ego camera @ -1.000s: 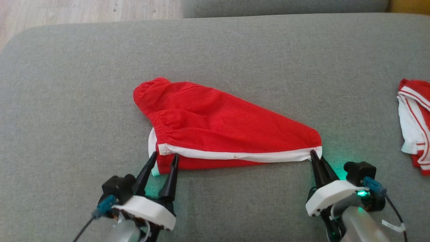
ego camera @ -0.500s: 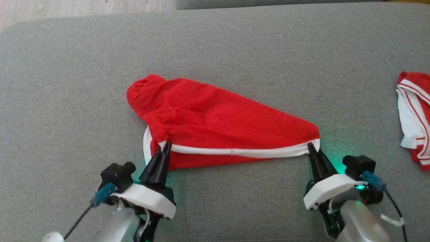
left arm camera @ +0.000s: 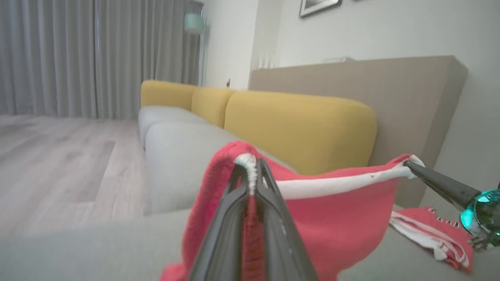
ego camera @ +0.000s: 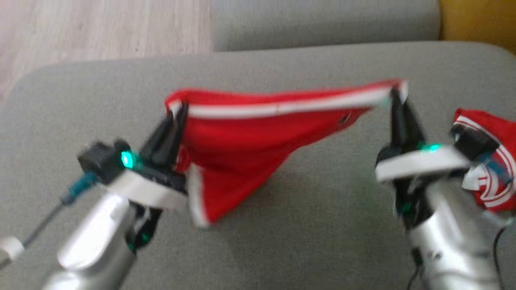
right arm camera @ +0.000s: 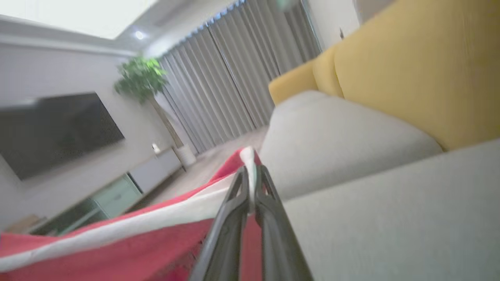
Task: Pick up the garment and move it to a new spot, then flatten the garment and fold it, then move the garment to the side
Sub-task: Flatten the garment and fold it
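Raised, the red garment (ego camera: 234, 157) hangs stretched, its middle sagging.

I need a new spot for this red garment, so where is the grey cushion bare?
Bare: the grey fabric cushion left of the left gripper; the far strip behind the lifted red white-banded garment; the near middle between both grippers. Crowded: the right edge, where a red-and-white striped cloth lies by the right gripper.

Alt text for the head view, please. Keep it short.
The left gripper and right gripper, each shut on a corner, hold the red garment stretched by its white-trimmed edge, the rest hanging over a grey cushion. Another red-and-white cloth lies at the far right. The picture is blurred.
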You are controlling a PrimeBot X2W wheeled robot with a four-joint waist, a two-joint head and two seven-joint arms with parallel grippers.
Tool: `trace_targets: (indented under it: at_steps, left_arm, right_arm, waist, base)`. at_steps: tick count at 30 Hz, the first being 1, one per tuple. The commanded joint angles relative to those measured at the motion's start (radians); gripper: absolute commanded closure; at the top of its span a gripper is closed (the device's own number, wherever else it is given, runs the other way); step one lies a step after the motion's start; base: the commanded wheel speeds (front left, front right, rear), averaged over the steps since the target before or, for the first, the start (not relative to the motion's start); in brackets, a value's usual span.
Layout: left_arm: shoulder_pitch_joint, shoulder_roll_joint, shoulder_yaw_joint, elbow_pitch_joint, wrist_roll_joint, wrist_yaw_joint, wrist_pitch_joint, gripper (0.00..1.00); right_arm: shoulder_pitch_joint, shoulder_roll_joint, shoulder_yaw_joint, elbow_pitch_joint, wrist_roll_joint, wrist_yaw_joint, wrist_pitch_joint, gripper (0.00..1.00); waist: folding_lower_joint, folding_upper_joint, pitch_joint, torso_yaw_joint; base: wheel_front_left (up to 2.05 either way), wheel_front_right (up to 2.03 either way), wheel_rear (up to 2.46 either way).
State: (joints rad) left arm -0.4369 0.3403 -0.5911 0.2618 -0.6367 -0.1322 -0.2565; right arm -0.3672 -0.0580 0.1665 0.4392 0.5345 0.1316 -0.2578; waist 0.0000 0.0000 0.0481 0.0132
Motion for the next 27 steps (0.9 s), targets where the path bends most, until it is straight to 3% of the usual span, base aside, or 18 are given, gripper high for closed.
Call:
trace_targets:
  at_steps: [1,8,13,19,22,27]
  left_arm:
    - [-0.091,0.046,0.029,-0.048,-0.015,0.002,-0.005,1.00]
    - [-0.275,0.146,-0.020,-0.097,-0.118,0.002,-0.005,1.00]
    - [-0.368,0.193,-0.066,-0.066,-0.174,0.002,-0.005,1.00]
    - [-0.453,0.171,-0.087,0.016,-0.265,0.002,-0.005,1.00]
    - [-0.510,0.158,-0.092,0.067,-0.251,0.002,-0.005,1.00]
    - [-0.590,0.067,0.045,0.130,-0.285,0.002,-0.005,1.00]
  right_arm:
    - [-0.080,-0.017,0.015,-0.062,0.033,-0.001,-0.004,1.00]
    - [-0.240,-0.090,0.042,-0.197,0.176,-0.001,0.007,1.00]
    - [-0.333,-0.123,0.051,-0.206,0.190,-0.001,0.049,1.00]
    - [-0.445,-0.105,0.052,-0.101,0.163,-0.001,0.052,1.00]
    - [-0.528,-0.085,0.056,-0.017,0.133,-0.001,0.028,1.00]
    - [-0.685,-0.086,0.081,0.083,0.027,-0.001,-0.002,1.00]
  waist:
    - [0.0000,0.0000,-0.035,-0.005]
    - [0.0000,0.0000,-0.060,-0.013]
    - [0.0000,0.0000,-0.033,-0.026]
    - [0.0000,0.0000,0.056,-0.033]
    - [0.0000,0.0000,0.099,-0.038]
    - [0.0000,0.0000,0.154,-0.035]
  base:
    - [0.00,0.00,0.00]
    - [0.00,0.00,0.00]
    - [0.00,0.00,0.00]
    - [0.00,0.00,0.00]
    - [0.00,0.00,0.00]
    - [0.00,0.00,0.00]
